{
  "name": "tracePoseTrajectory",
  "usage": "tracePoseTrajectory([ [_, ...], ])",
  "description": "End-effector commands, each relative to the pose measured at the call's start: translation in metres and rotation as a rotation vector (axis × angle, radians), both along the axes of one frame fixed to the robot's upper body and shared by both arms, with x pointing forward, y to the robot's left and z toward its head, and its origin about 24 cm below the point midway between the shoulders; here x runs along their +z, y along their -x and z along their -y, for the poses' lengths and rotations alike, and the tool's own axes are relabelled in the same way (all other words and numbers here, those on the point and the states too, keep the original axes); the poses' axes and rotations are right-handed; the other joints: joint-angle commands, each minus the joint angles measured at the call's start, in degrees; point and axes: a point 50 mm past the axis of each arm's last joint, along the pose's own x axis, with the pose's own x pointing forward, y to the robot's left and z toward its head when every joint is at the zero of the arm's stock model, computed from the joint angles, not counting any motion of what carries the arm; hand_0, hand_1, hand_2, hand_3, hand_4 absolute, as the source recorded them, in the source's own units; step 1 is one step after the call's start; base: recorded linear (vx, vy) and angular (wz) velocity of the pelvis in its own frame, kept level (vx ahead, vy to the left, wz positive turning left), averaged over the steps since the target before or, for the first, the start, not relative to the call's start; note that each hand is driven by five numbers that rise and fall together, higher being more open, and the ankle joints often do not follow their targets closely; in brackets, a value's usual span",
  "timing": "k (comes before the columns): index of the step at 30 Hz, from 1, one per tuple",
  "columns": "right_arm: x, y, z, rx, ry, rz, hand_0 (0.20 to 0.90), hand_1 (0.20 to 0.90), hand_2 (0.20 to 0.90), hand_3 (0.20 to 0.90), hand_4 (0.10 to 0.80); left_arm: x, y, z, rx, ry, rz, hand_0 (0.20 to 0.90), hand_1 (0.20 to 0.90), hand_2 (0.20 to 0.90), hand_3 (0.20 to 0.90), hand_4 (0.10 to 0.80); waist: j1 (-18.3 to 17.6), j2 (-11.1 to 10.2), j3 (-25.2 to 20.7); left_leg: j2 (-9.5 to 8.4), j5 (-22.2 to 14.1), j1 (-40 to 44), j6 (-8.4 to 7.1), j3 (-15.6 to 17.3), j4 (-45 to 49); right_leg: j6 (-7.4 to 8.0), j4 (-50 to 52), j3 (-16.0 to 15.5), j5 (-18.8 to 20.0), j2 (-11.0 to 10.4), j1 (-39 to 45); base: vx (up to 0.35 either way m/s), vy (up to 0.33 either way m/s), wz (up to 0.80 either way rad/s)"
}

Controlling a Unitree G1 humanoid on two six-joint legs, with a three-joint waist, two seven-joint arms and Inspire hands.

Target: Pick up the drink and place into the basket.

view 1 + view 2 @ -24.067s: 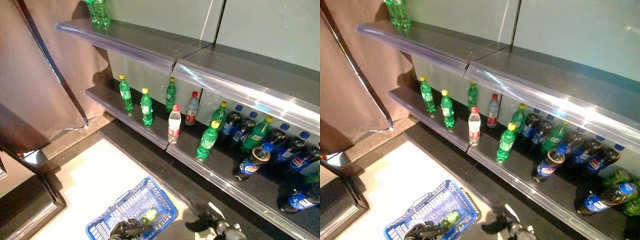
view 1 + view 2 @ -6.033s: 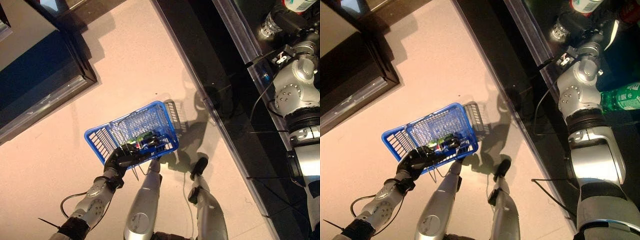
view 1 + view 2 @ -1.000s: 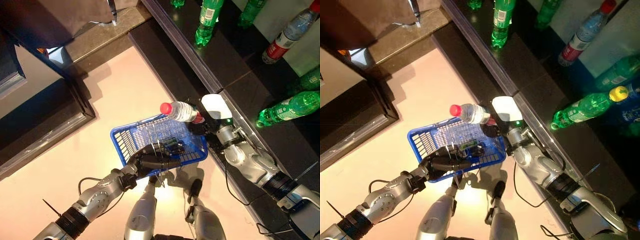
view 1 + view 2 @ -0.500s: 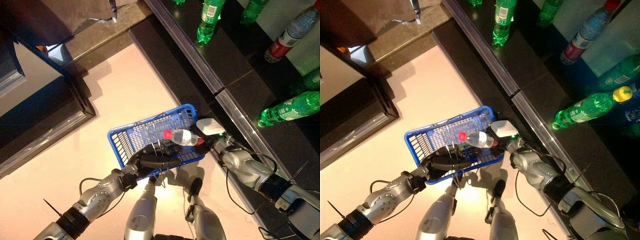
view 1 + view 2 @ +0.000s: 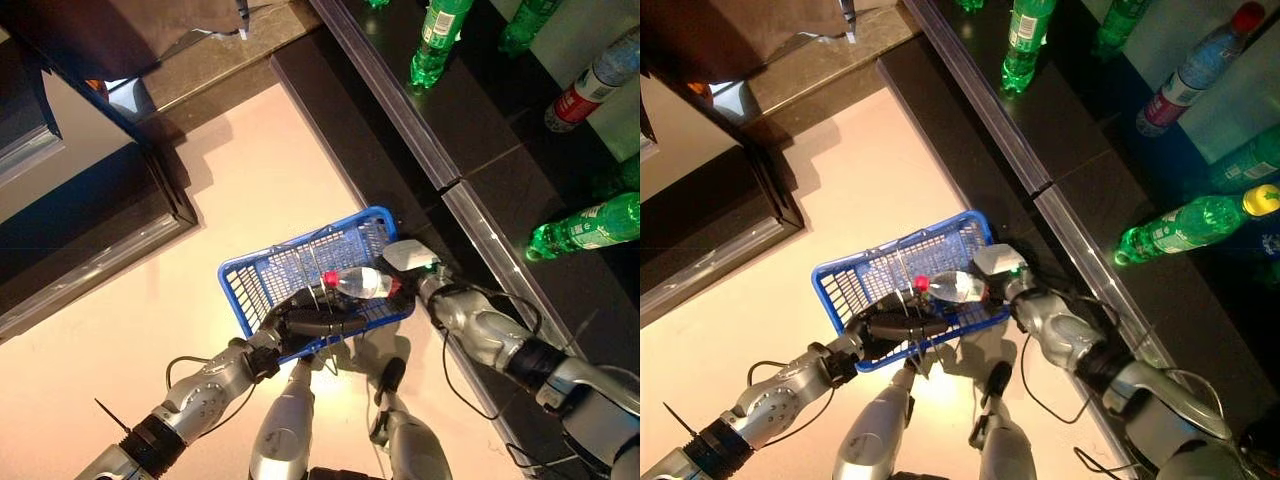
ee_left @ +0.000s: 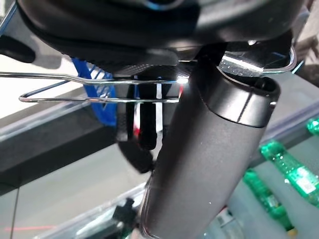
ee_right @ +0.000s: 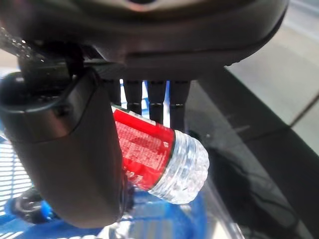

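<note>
The blue basket (image 5: pixel 243 290) hangs in front of me above the pale floor. My left hand (image 5: pixel 303 323) is shut on its thin wire handles (image 6: pixel 99 87). My right hand (image 5: pixel 408 266) comes in from the right and is shut on a clear bottle (image 5: pixel 357 283) with a red cap and a red label. The bottle lies on its side, over the basket by its right end, cap pointing left. In the right wrist view the thumb (image 7: pixel 75 149) and fingers wrap the bottle (image 7: pixel 159 154) at its label.
A dark low shelf (image 5: pixel 470 130) runs along the right with upright green bottles (image 5: pixel 436 40) and a clear bottle with a red label (image 5: pixel 592 88). A dark cabinet (image 5: pixel 90 230) stands at the left.
My right hand has brought the bottle from the shelf to over the basket. The camera has shifted a little.
</note>
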Motion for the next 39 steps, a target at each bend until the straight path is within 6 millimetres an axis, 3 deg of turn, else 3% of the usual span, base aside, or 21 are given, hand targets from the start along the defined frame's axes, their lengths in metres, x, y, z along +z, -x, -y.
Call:
tracePoseTrajectory([
  [1,0.067,-0.012,-0.065,0.23,0.02,0.211,0.3,0.3,0.3,0.2,0.1,0.122,0.019,0.076,-0.401,0.383,0.519,0.3,0.3,0.3,0.2,0.1,1.68,-1.57,-6.37,-0.91,-3.42,-0.77,2.08,1.57,3.2,0.73,7.58,4.0,-1.71,-3.46,-3.37,0.0,0.0,0.0],
  [7,0.076,-0.006,-0.104,0.343,0.097,0.185,0.3,0.3,0.3,0.2,0.1,0.124,0.019,0.093,-0.447,0.371,0.496,0.3,0.3,0.3,0.2,0.1,2.47,-1.4,-5.98,-1.42,-3.26,-1.62,2.16,1.08,3.58,0.53,7.69,3.85,-1.67,-3.58,-3.95,0.0,0.0,0.0],
  [18,0.071,-0.001,-0.138,0.386,0.189,0.12,0.3,0.3,0.3,0.2,0.1,0.129,0.021,0.112,-0.502,0.401,0.482,0.3,0.3,0.3,0.2,0.1,3.14,-1.0,-5.0,-2.1,-3.16,-3.34,2.23,1.06,4.47,0.52,8.0,3.66,-1.36,-4.04,-5.26,0.006,0.014,0.04],
  [26,0.041,-0.025,-0.11,0.233,0.397,0.043,0.3,0.3,0.3,0.2,0.1,0.13,0.018,0.124,-0.538,0.405,0.473,0.3,0.3,0.3,0.2,0.1,3.75,-0.73,-4.13,-2.29,-2.93,-4.38,2.51,1.38,4.55,0.8,7.81,2.99,-0.71,-4.46,-6.03,0.001,0.009,0.02],
  [33,0.024,-0.044,-0.077,0.084,0.407,0.079,0.3,0.3,0.3,0.2,0.1,0.128,0.013,0.135,-0.557,0.428,0.476,0.3,0.3,0.3,0.2,0.1,3.88,-0.29,-3.76,-2.52,-2.79,-5.57,2.73,1.53,4.92,0.98,8.2,2.74,-0.19,-4.7,-7.29,-0.003,0.009,0.0],
  [39,0.011,-0.047,-0.061,0.037,0.391,0.1,0.3,0.3,0.3,0.2,0.1,0.122,0.006,0.14,-0.542,0.436,0.47,0.3,0.3,0.3,0.2,0.1,3.48,-0.12,-3.62,-2.79,-2.86,-6.4,3.03,1.48,5.29,1.13,8.83,2.8,0.08,-4.82,-8.58,-0.002,0.005,0.0],
])
